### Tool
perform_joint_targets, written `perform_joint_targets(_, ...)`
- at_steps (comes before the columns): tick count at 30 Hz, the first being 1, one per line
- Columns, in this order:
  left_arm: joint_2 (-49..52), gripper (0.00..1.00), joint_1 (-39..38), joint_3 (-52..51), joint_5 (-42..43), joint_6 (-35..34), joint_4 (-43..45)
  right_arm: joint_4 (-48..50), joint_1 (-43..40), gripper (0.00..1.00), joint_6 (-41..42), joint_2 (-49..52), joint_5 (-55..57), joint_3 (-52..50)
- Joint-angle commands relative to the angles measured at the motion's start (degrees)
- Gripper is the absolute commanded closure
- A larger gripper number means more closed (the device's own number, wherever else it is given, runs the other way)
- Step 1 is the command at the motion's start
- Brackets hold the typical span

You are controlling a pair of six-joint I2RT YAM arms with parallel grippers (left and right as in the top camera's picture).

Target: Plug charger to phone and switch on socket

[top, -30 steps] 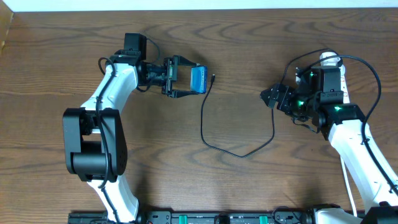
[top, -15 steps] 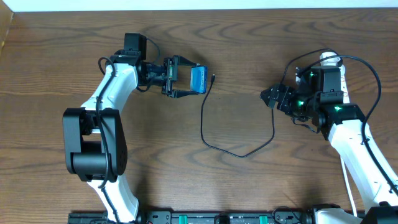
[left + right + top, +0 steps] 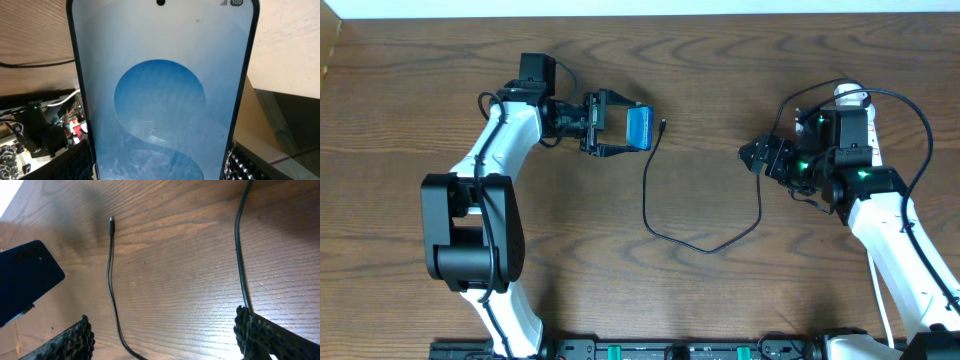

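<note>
Left end effector: the black two-fingered left end effector [image 3: 617, 127] is clamped on the long edges of a slim black-edged phone [image 3: 640, 127]. Its screen is lit white and blue, and it is held up on a tilt over the brown wooden tabletop [image 3: 440, 80].
Connector tip: the small black connector tip [image 3: 663, 125] of the thin black charger cable [image 3: 646, 195] lies on the wood just right of the phone, not plugged in.
Cable run: it loops down and across towards the right arm.
Right end effector: the dark right end effector [image 3: 756, 156] hangs spread wide, pinching nothing; the cable passes close by one finger.
Step in hand: by my reckoning, fetching the tip to the phone's port.
Doing it well: pinch just behind the tip, not mid-loop, so it won't flop. Line it up square with the port, push straight in while the left steadies the phone, and leave some slack.
Socket: I can't make it out from here.
</note>
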Motion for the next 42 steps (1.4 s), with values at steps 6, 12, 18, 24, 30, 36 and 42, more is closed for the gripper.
perform_joint_targets(6, -1.6, 0.38, 0.31, 0.31, 2.23, -0.04, 0.13, 0.17, 0.52, 0.11, 0.7, 0.31, 0.11, 1.29)
perform_joint_targets(12, -1.6, 0.37, 0.31, 0.31, 2.21, -0.04, 0.17, 0.17, 0.52, 0.11, 0.7, 0.31, 0.13, 1.29)
perform_joint_targets(18, -1.6, 0.38, 0.31, 0.28, 2.21, -0.07, 2.93, 0.2, 0.52, 0.11, 0.7, 0.33, 0.13, 1.29)
perform_joint_targets(24, -1.6, 0.38, 0.31, 0.28, 0.85, -0.04, 3.28, 0.2, 0.52, 0.11, 0.7, 0.33, 0.13, 1.29)
perform_joint_targets(30, -1.6, 0.38, 0.31, 0.28, 0.72, -0.07, 3.32, 0.2, 0.52, 0.11, 0.7, 0.33, 0.11, 1.29)
perform_joint_targets(36, -1.6, 0.37, 0.31, 0.28, 0.68, -0.04, 3.32, 0.42, 0.85, 0.11, 0.7, 0.37, 0.11, 1.29)
perform_joint_targets(42, -1.6, 0.38, 0.31, 0.28, -2.36, 0.76, 3.32, 0.61, 0.96, 0.11, 0.7, 0.39, 0.09, 1.29)
